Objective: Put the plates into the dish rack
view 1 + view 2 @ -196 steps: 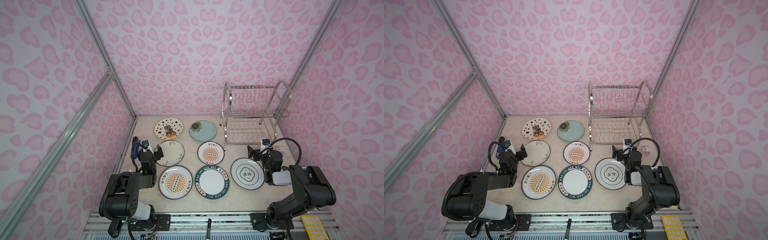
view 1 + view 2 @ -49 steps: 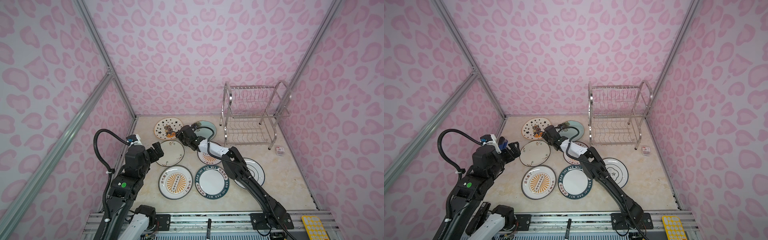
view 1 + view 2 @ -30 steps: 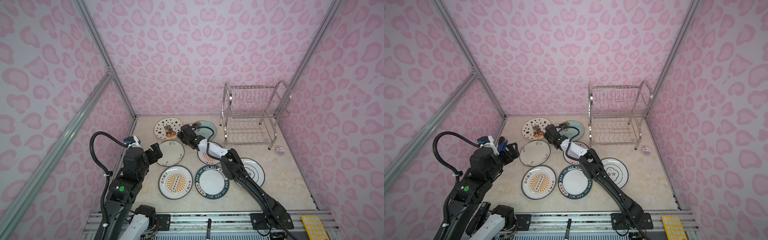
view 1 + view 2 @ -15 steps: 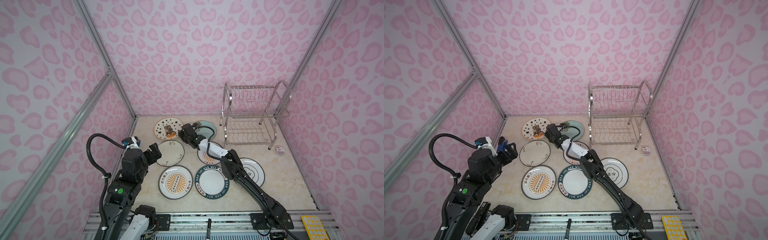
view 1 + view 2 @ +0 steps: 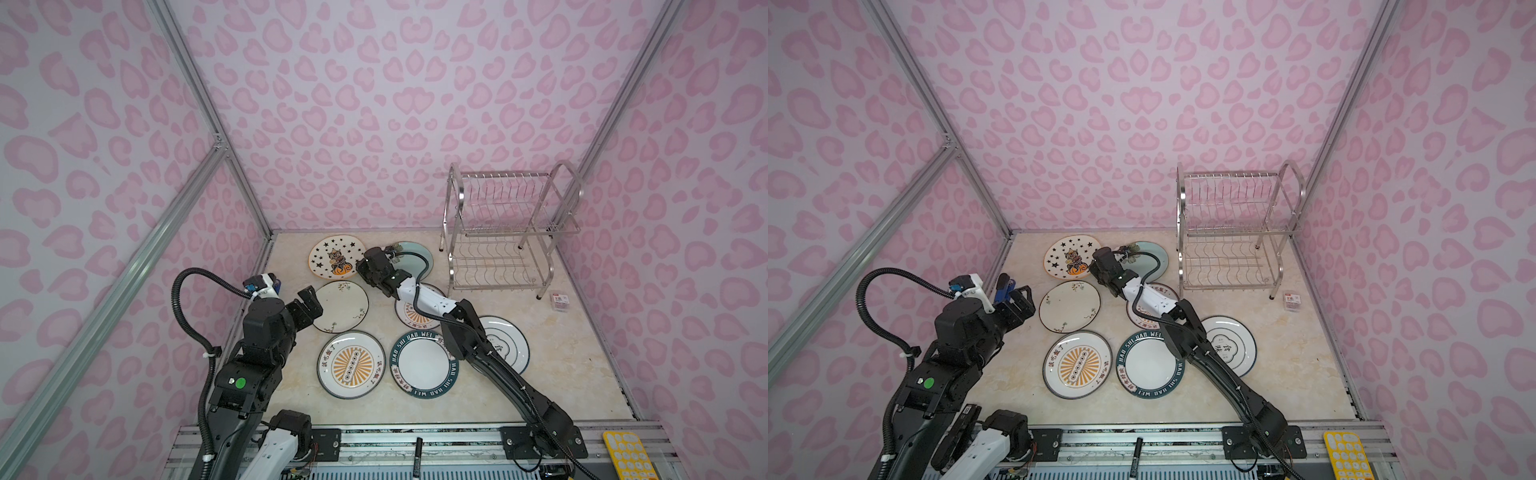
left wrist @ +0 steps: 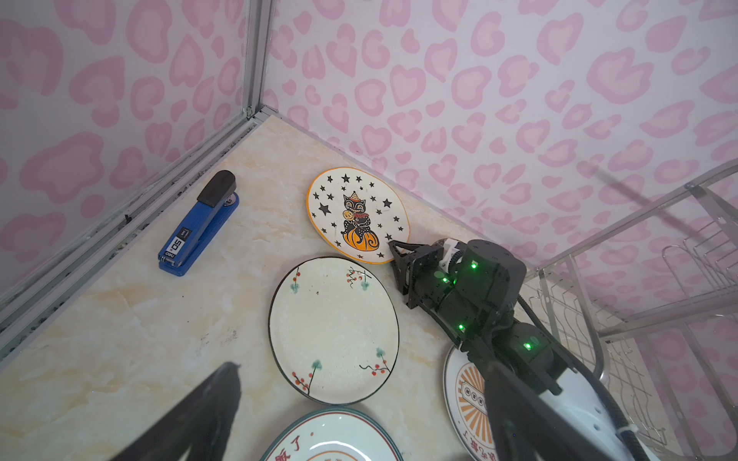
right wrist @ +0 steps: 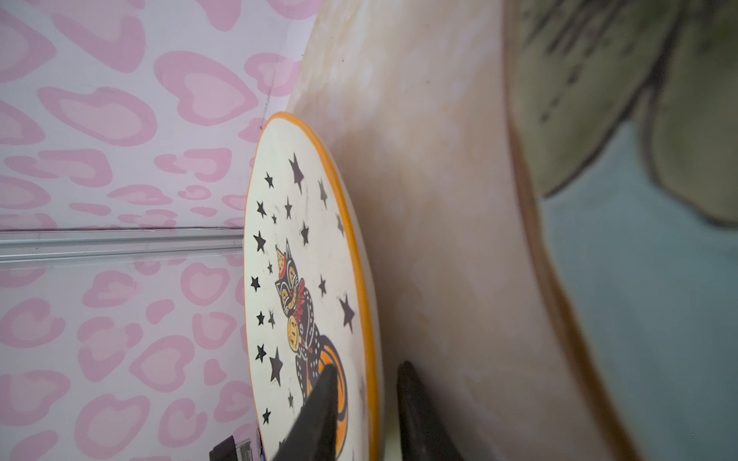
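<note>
Rack [image 5: 498, 232] empty, far right; all seven plates [image 5: 351, 365] lie flat on table [image 5: 573, 374]. Right gripper [image 7: 367, 369] pinches rim of star-and-cat plate [image 5: 328, 257], far left-centre, apparently not yet lifted. Left gripper [image 5: 311, 303] gapes beside cream floral plate [image 5: 343, 305]. Seven loads left.

A blue stapler [image 6: 198, 225] lies on the desk [image 6: 120, 339] near the corner. The right gripper [image 6: 393, 249] sits at the rim of the star-and-cat plate [image 6: 357, 215], just beside the cream floral plate [image 6: 333, 329]. An orange sunburst plate [image 6: 467, 389] lies partly under that arm, and the dish rack [image 6: 639, 218] stands beyond.
</note>
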Tool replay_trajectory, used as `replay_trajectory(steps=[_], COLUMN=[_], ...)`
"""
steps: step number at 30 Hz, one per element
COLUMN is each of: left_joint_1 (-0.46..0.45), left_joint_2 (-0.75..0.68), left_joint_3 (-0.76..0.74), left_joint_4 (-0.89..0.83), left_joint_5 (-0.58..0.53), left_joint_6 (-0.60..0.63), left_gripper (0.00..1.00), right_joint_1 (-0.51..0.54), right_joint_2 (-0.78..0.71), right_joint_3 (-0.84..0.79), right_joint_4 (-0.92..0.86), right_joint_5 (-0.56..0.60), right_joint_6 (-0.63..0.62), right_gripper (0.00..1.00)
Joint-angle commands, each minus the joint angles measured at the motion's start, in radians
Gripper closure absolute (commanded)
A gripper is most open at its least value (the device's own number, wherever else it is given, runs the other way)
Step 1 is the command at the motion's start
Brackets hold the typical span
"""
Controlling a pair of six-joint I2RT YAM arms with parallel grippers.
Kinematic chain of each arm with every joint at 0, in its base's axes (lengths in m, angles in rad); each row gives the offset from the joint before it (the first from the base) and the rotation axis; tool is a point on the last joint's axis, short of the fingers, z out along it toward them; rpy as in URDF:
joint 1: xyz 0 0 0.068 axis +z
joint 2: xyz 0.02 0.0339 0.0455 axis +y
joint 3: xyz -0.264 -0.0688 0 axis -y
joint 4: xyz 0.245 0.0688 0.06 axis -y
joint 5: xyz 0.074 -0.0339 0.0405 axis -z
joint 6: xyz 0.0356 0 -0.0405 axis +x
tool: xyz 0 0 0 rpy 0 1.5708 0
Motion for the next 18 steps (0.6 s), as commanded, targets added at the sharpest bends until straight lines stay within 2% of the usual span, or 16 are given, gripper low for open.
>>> replay_trajectory(steps=[1, 9, 12, 18], left_joint_1=[0.001, 0.001, 0.001, 0.001], left_joint_2=[-0.002, -0.002, -0.005, -0.008], left_joint_3=[0.005, 0.003, 0.003, 0.005], left_joint_4=[0.009, 0.009, 0.008, 0.004], left_joint_5=[-0.007, -0.004, -0.003, -0.004], left_joint_6=[-0.007, -0.008, -0.007, -0.005], left_gripper=[0.03, 0.03, 0.03, 0.03], right_joint_1=[0.008, 0.019, 0.019, 0.017], right_joint_2=[0.026, 0.037, 0.043, 0.043], right_joint_3=[0.0, 0.001, 0.002, 0.005], right_joint_4=[-0.086, -0.08, -0.078, -0.085], right_joint_5=[-0.01, -0.022, -0.025, -0.024], right_joint_6=[-0.014, -0.016, -0.012, -0.015], right_gripper=[0.73, 0.75, 0.81, 0.82])
